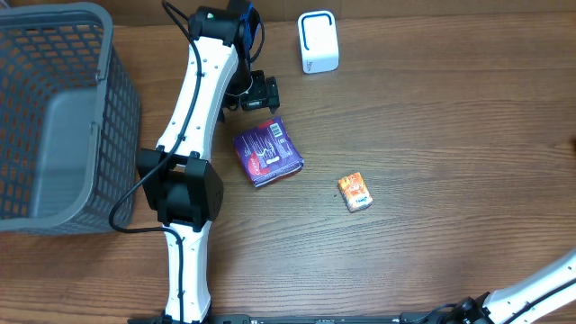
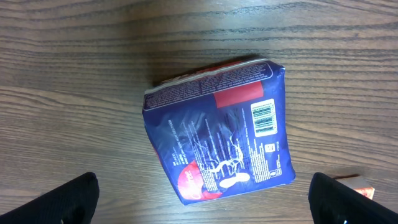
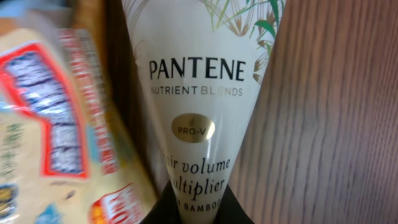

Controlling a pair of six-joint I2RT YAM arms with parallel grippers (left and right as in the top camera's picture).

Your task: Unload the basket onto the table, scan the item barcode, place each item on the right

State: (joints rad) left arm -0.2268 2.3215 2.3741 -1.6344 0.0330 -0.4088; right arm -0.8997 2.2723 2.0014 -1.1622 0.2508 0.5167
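Overhead, left arm: the arm runs from the near edge toward the far side, then folds back. The left gripper (image 1: 259, 94) points down just beyond the blue packet (image 1: 268, 151).
Overhead, right arm: only a white link (image 1: 540, 286) shows, in the near right corner.
Overhead, table: the blue packet lies flat mid-table. An orange packet (image 1: 355, 191) is apart on its right, a white device (image 1: 318, 42) sits at the far edge, and a grey basket (image 1: 54, 117) is on the left.
Left wrist, jaws: spread wide. The dark fingertips (image 2: 68, 199) are at the lower corners and clear of the packet.
Left wrist, label: the barcode (image 2: 264, 118) faces up near a red panel. The fine print is too small to read.
Right wrist, jaws: the right gripper (image 3: 196, 211) is nearly closed, pinching the narrow end of a cream tube (image 3: 196, 93).
Right wrist, writing: "PANTENE", "NUTRIENT BLENDS", "PRO-V", "hair volume multiplier" and a partly hidden "BAMBOO".
Right wrist, beside: a yellow bag (image 3: 56, 124) with blurred red and blue print.
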